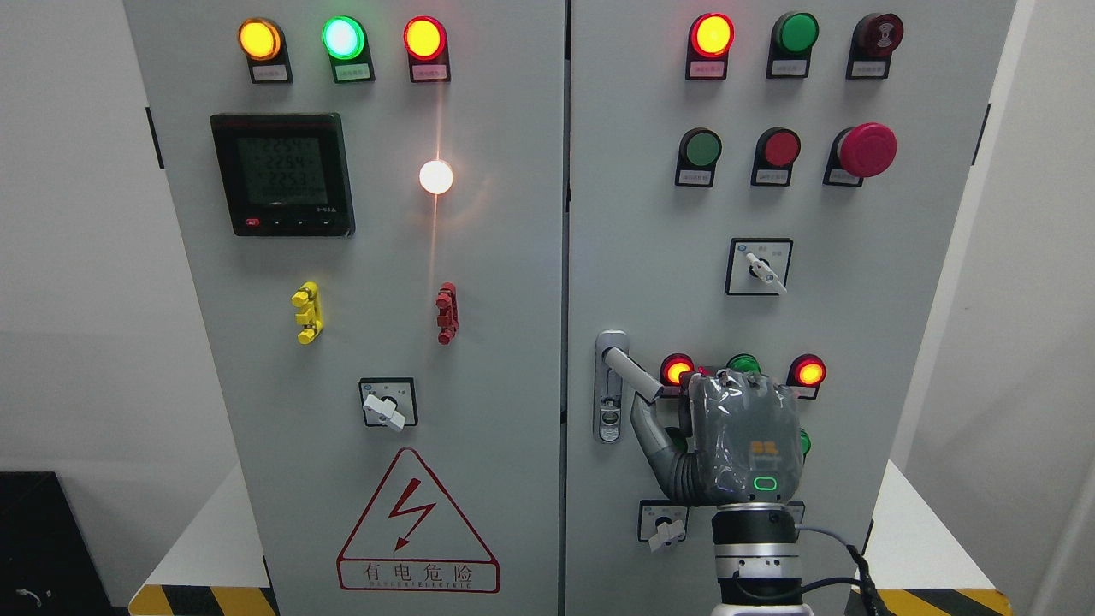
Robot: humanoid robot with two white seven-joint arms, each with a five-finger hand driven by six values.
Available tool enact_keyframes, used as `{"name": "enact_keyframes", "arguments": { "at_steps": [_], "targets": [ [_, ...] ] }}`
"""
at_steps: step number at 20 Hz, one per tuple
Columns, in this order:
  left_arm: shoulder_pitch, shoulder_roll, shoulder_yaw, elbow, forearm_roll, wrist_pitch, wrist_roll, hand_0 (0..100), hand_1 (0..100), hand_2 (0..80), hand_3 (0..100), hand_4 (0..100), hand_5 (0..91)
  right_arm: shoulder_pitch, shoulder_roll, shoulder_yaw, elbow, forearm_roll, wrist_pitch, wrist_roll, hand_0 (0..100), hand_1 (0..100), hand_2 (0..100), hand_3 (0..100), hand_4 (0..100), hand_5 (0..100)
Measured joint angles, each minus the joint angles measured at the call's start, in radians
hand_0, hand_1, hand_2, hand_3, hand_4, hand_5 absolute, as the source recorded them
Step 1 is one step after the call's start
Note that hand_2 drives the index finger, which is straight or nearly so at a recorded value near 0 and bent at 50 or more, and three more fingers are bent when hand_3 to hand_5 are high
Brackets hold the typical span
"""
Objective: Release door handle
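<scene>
While my right hand (742,441) is raised with its grey back toward the camera, it covers part of the row of indicator lamps to the right of the door handle (618,376), and the green lamp (743,363) shows only as a sliver above my knuckles. My curled fingers lie behind the palm, so I cannot tell how tightly they close. My thumb (650,438) stretches up and left, its tip just under the handle's swung-out lever; contact is unclear, and nothing wraps the lever. That handle sits at the left edge of the right cabinet door (855,291), lever angled down to the right. My wrist rises from the bottom edge, below and right of the handle.
</scene>
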Motion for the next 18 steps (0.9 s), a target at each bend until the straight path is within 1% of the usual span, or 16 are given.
{"name": "enact_keyframes", "arguments": {
  "at_steps": [18],
  "targets": [
    [0.0, 0.0, 0.0, 0.0, 0.0, 0.0, 0.0, 12, 56, 0.0, 0, 0, 0.0, 0.001, -0.001, -0.008, -0.007, 0.0, -0.001, 0.0, 57, 29, 98, 100, 99, 100]
  ]
}}
